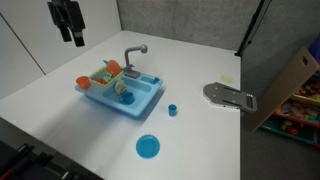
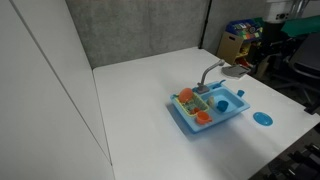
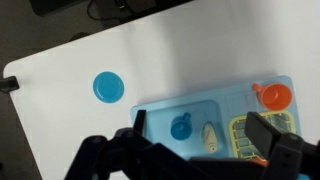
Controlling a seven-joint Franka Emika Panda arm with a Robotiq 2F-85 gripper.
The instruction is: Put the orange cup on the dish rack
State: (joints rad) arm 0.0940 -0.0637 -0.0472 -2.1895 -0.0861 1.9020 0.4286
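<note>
The orange cup [image 3: 275, 96] stands on the blue ledge at a corner of the toy sink unit [image 3: 160, 110], just beside the yellow-green dish rack [image 3: 243, 138]. It also shows in both exterior views [image 1: 84, 82] [image 2: 203, 117], next to the rack [image 1: 101, 76]. My gripper [image 1: 68, 22] hangs high above the table and the sink unit. In the wrist view its two dark fingers [image 3: 205, 135] are spread wide with nothing between them. One finger covers part of the rack.
A second orange piece [image 1: 113, 67] sits at the rack's faucet side. The grey faucet [image 1: 133, 55] rises at the back. A small blue cup [image 3: 181, 128] and a pale item lie in the basin. A blue plate [image 1: 148, 147], another small blue cup [image 1: 172, 110] and a grey object [image 1: 230, 96] lie on the white table.
</note>
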